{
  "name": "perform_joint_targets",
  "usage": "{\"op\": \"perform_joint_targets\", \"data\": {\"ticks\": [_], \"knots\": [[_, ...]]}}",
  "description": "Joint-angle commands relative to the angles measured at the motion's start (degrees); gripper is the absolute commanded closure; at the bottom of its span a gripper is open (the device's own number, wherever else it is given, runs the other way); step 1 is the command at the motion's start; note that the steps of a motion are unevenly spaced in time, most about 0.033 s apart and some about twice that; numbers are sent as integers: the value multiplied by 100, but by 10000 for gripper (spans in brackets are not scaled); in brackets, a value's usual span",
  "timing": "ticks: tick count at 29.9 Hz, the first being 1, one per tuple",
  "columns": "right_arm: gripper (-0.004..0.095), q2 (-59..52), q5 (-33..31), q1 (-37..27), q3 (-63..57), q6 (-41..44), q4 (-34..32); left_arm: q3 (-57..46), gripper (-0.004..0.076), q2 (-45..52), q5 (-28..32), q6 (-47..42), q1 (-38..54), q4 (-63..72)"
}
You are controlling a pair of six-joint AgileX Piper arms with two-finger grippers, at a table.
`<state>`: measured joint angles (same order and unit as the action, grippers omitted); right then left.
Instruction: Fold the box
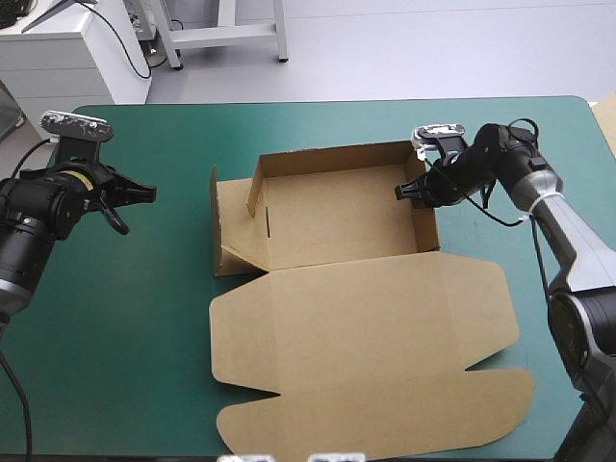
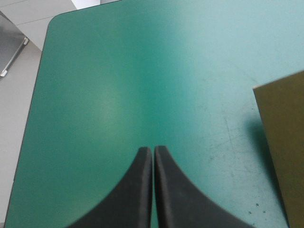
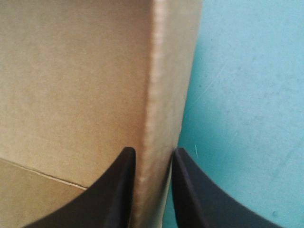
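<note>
The brown box (image 1: 337,217) lies mid-table as a partly raised tray. Its far wall and right wall stand up, and its left wall (image 1: 227,226) leans outward. The wide lid (image 1: 366,356) lies flat toward the table's front edge. My right gripper (image 1: 409,190) sits at the top of the right wall. In the right wrist view its black fingers (image 3: 153,154) stand open around that wall (image 3: 95,71), one on each side. My left gripper (image 1: 144,192) hovers shut over the teal-green cover, left of the box and apart from it. In the left wrist view the left gripper (image 2: 153,152) holds nothing, with a box edge (image 2: 285,142) off to one side.
Bare teal-green cover (image 1: 135,318) stretches between the box and the table's left edge. The table's rounded far-left corner (image 2: 52,21) lies ahead of the left gripper. A white cabinet (image 1: 67,48) stands beyond that corner.
</note>
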<state>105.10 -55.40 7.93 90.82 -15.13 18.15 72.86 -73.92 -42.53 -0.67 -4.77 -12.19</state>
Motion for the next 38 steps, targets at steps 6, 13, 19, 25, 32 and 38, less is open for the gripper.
{"op": "perform_joint_targets", "data": {"ticks": [6, 13, 19, 25, 32, 38], "knots": [[577, -301, -554, -17, 1215, -321, -115, 163, 724, 164, -81, 67, 4, 77], [577, -301, -1587, -17, 2214, 90, -191, 163, 724, 164, -164, 67, 4, 63], [577, -241, -1587, -17, 2175, 487, -544, 163, 724, 164, -291, 67, 4, 35], [577, -107, -1587, -17, 1877, 581, -582, 163, 724, 164, -312, 67, 4, 35], [577, 366, -1587, -17, 1826, 571, -436, 163, 724, 164, -312, 225, 4, 35], [577, 875, -1530, -17, 1826, 571, -422, 163, 724, 164, -335, 225, 4, 56]]}}
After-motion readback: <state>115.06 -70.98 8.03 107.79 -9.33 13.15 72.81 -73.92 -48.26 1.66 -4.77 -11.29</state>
